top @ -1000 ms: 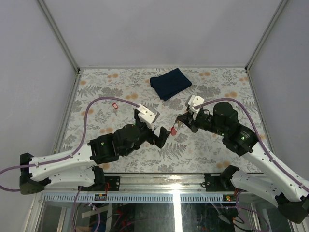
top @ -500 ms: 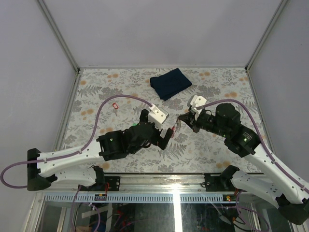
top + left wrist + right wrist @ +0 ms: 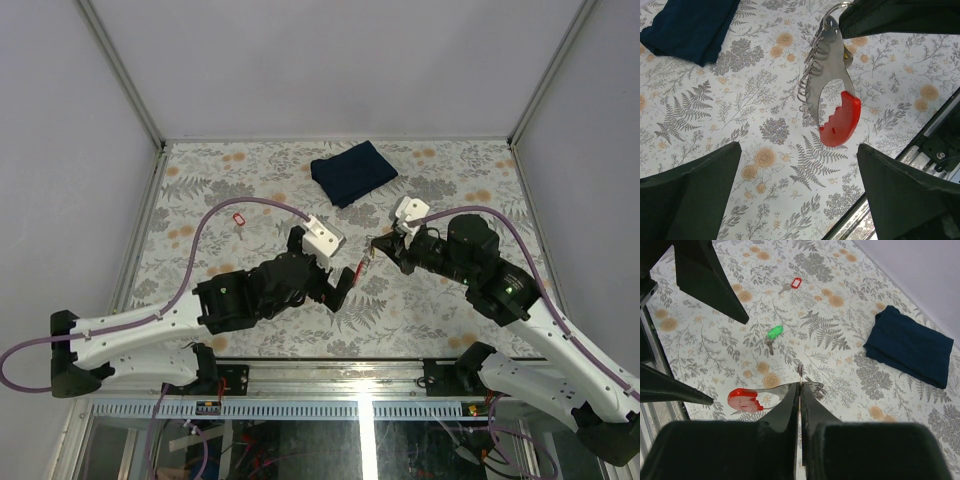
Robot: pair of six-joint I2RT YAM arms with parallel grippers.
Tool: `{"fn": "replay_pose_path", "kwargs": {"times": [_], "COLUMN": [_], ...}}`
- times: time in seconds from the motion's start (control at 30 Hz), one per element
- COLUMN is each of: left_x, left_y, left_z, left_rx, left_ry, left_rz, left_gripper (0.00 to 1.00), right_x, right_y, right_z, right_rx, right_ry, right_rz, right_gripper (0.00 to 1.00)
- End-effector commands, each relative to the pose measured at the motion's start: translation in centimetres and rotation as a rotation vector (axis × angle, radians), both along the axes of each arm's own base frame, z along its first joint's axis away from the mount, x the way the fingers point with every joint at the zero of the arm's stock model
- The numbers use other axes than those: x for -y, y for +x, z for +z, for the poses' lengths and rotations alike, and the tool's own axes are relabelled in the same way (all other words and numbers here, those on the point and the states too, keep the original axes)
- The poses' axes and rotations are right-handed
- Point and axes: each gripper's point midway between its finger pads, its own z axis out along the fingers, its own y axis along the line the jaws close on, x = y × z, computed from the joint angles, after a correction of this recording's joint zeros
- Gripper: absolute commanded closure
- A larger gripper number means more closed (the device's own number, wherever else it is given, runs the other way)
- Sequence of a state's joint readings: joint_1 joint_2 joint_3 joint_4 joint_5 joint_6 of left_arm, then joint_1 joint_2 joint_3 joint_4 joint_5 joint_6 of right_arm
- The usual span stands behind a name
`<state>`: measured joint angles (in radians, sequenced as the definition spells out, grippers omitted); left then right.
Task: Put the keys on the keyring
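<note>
The keyring (image 3: 826, 75) hangs pinched in the right end effector (image 3: 800, 386); the left end effector (image 3: 797, 150) gapes wide near its red tag (image 3: 841, 120).

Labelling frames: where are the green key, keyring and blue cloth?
green key (image 3: 774, 332), right wrist view, its plastic head.
keyring (image 3: 832, 70), left wrist view, its metal body.
blue cloth (image 3: 353, 171), top view, its middle.

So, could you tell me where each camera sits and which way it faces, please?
Top external: above and behind, facing down at the table; the left arm and right arm show.
Left wrist: on the left arm, facing down through its open left claw at the keyring.
Right wrist: on the right arm, facing over its shut right claw toward the green key.
Shared: both wrist views show the keyring and blue cloth.
</note>
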<state>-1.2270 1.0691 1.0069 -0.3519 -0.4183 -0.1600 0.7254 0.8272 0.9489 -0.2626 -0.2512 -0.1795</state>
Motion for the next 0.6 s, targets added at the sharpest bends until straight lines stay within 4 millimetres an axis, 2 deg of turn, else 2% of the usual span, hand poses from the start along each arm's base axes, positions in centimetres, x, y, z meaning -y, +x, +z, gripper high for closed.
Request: {"fn": "replay_pose_path", "kwargs": {"times": [0.0,0.13,0.23,0.3,0.37,0.4,0.57], "left_x": [0.1,-0.1,-1.1,-2.0,-1.8,-1.9,-2.0], "left_y": [0.7,0.5,0.3,0.6,0.4,0.5,1.1], "left_z": [0.1,-0.5,-1.1,-1.2,-1.4,-1.3,-1.1], "left_rx": [0.007,-0.069,-0.094,-0.106,-0.101,-0.098,-0.078], "left_ry": [0.004,-0.02,0.057,0.05,0.042,0.031,0.071], "left_rz": [0.035,0.085,0.1,0.165,0.132,0.139,0.168], "left_gripper": [0.0,0.0,0.0,0.0,0.0,0.0,0.0], "right_x": [0.3,0.4,0.6,0.7,0.7,0.7,-0.2], "right_y": [-0.1,-0.3,-0.4,-0.3,-0.3,-0.7,-1.3], "right_z": [1.8,1.4,1.1,0.7,0.8,-0.2,-1.5], "right_rx": [0.033,0.009,-0.018,-0.069,-0.131,-0.188,-0.275], "right_ry": [0.017,-0.011,-0.034,-0.051,-0.091,-0.142,-0.201], "right_rz": [0.0,0.005,-0.002,-0.02,-0.026,-0.011,0.057], "right_gripper": [1.0,1.0,1.0,1.0,1.0,1.0,1.0]}}
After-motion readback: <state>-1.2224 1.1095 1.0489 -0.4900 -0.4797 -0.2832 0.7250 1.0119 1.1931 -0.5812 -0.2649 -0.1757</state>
